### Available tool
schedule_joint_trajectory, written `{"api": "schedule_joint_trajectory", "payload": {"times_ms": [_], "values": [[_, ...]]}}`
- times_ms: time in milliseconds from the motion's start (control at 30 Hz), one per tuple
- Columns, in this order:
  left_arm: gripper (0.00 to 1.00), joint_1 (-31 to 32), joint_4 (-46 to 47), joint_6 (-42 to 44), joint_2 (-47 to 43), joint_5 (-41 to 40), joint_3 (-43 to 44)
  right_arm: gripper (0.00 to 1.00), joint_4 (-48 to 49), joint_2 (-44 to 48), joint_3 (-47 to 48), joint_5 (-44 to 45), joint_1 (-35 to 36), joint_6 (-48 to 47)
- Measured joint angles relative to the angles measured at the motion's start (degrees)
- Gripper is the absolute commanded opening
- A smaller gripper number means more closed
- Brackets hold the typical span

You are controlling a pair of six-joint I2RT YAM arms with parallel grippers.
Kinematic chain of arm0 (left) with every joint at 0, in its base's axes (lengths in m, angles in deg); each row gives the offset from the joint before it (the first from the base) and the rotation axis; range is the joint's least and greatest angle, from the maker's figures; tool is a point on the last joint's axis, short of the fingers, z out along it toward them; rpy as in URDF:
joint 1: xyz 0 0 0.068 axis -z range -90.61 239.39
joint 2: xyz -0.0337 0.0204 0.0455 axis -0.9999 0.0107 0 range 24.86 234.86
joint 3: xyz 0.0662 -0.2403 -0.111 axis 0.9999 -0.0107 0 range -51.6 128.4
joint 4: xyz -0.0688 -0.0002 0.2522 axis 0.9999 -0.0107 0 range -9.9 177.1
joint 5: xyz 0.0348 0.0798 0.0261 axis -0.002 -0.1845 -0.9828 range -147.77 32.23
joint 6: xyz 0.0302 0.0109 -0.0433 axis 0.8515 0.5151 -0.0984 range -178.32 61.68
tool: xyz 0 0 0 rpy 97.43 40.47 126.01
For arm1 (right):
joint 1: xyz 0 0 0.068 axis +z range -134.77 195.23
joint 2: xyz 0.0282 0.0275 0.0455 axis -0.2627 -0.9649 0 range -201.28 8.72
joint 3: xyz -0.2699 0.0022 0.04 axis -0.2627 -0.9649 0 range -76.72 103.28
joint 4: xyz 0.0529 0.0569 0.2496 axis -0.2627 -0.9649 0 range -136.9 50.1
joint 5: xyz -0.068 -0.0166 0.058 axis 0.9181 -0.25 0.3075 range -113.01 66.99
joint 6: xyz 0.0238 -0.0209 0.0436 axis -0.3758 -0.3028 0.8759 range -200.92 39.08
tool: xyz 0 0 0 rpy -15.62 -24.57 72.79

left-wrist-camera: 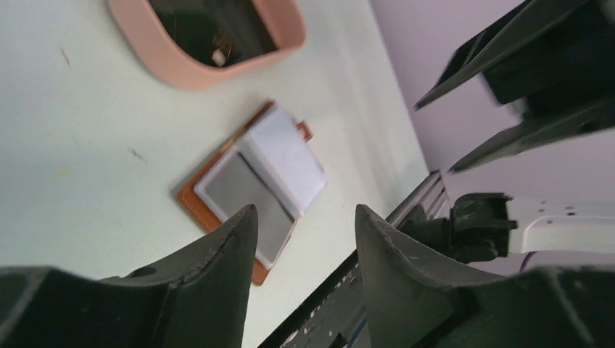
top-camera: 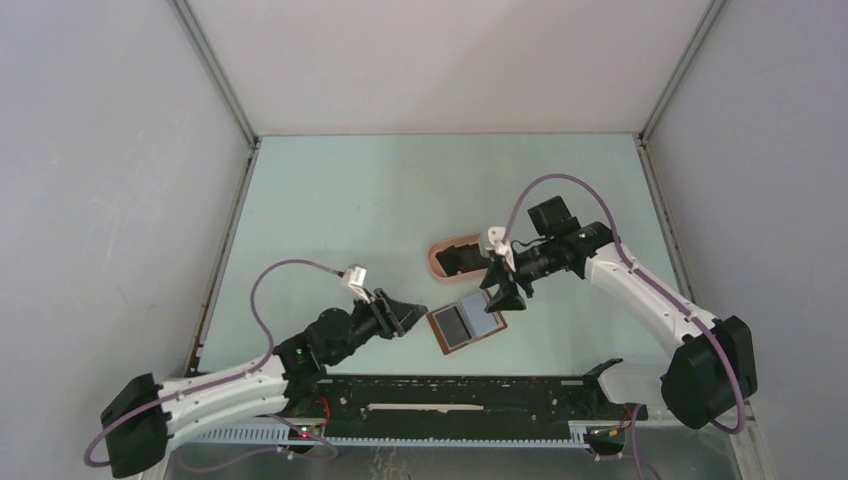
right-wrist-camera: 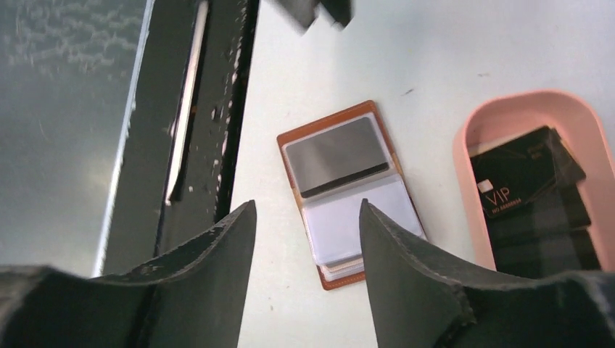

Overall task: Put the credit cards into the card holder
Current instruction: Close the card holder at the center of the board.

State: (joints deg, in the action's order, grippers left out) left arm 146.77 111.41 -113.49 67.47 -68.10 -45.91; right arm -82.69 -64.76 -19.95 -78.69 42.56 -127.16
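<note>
The card holder (top-camera: 467, 325) lies open and flat on the desk (top-camera: 350, 200), near the front edge and between the 2 arms, with its grey pockets facing up. One pocket looks darker than the other; I cannot tell if a card already sits in it. The credit cards (right-wrist-camera: 526, 185) are not on the desk itself: several black ones lie fanned in a stack inside the pink tray (top-camera: 437, 262), which stands just beyond the card holder, on its far side, close to it but not touching. The long axis of the tray runs from left to right, and the open holder lies in almost the same direction, a little turned. The right tool (top-camera: 503, 295) hangs over the gap between the tray and the holder, at the right end of both, so it is clearly the nearer one to the cards, which lie to its far-left side. Its fingers stand apart and hold nothing. The left tool (top-camera: 415, 315) hovers just beside the left edge of the holder, also with fingers apart and empty. I judge that the right arm is better placed to pick a card, while the left one could steady the holder.
</note>
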Motion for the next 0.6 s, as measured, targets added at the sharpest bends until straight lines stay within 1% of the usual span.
{"api": "schedule_joint_trajectory", "payload": {"times_ms": [67,133,167,233,333,467,600], "values": [[0.77,0.0,-3.7,2.0,-6.8,-1.9,0.0,0.75,-4.9,0.7,-0.7,-2.0,-0.8,-10.7],[0.98,0.0,-6.0,3.8,-13.3,-3.8,-0.1,0.77,-9.9,1.0,-1.2,-2.5,-1.3,-21.1],[0.99,0.0,-6.8,4.4,-16.3,-4.7,-0.2,0.78,-12.1,1.1,-1.3,-2.5,-1.4,-25.4],[1.0,0.0,-6.8,4.8,-21.4,-6.2,-1.2,0.78,-14.7,1.1,-1.3,-2.1,-1.4,-31.1],[1.0,0.0,-6.9,4.3,-27.0,-8.1,-3.7,0.77,-16.5,1.1,-1.3,-0.7,-1.4,-36.0],[1.0,0.0,-8.3,3.1,-28.2,-9.0,-5.0,0.77,-17.5,1.1,-1.3,1.2,-1.9,-39.1],[1.0,0.0,-8.2,2.3,-25.5,-9.0,-5.0,0.75,-18.4,0.3,-1.3,2.6,-3.7,-41.4]]}}
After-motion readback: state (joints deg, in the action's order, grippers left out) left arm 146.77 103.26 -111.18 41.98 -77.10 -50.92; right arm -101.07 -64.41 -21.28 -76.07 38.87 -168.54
